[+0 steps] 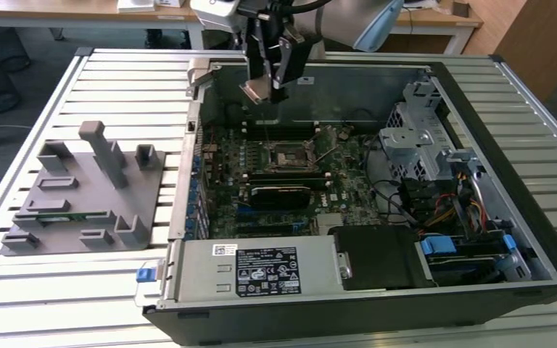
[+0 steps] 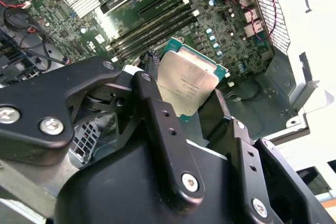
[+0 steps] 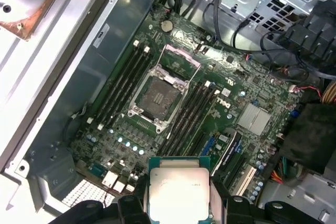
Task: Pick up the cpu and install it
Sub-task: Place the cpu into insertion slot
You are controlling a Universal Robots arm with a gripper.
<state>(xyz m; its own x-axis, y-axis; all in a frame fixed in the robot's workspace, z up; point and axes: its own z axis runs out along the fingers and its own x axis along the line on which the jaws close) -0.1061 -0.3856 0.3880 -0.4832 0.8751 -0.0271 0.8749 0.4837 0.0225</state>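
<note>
An open computer case (image 1: pixel 356 319) lay on a slatted metal table (image 1: pixel 66 297).
Beside the case, toward the exterior view's left, a grey tray (image 1: pixel 80 194) held a green memory stick (image 1: pixel 61 215); inside the case sat a motherboard (image 1: pixel 341 185), a labelled power supply (image 1: pixel 259 270) and a silver drive cage (image 1: pixel 409 138).

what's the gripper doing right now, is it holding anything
gripper: jaws closed on the cpu, holding it by its edges above the motherboard.
</note>
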